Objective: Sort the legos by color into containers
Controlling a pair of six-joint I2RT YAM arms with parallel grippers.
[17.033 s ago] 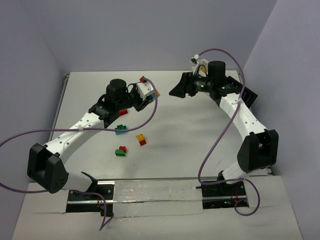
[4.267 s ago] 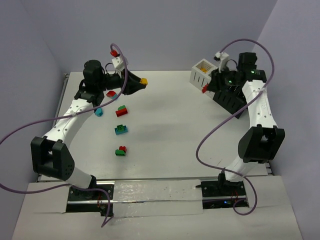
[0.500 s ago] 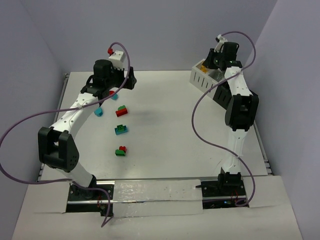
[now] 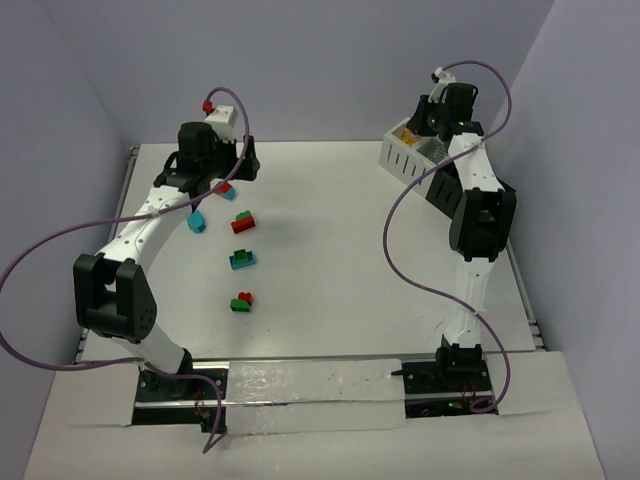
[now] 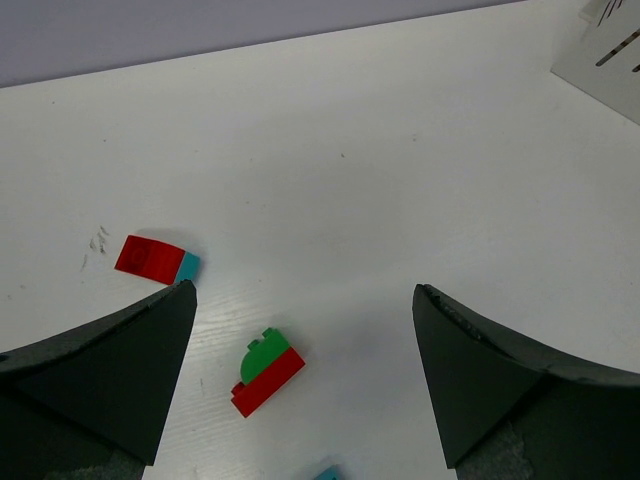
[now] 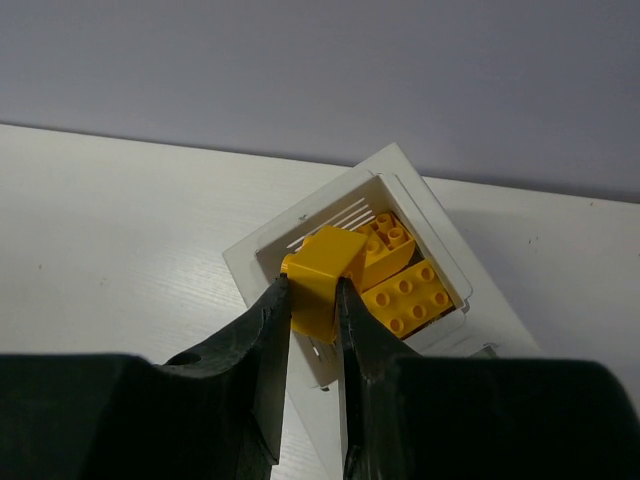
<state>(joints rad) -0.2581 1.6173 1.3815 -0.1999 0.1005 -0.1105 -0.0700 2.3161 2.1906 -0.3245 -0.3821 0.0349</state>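
Yellow brick point(image 6: 325, 262) over white bin point(image 6: 250, 262)
Right gripper point(image 6: 312, 296) clamps the brick just above it; left gripper point(image 5: 303, 293) spread wide, red-green pair point(image 5: 266, 372) below.

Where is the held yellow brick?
In the right wrist view, the yellow brick sits in the right gripper, over the white bin at the table's far right.

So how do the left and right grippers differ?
The left gripper has jaws wide open and empty; the right gripper has them shut on a yellow brick. The left hovers over loose bricks; the right over a white bin of yellow bricks. Both have black jaws.
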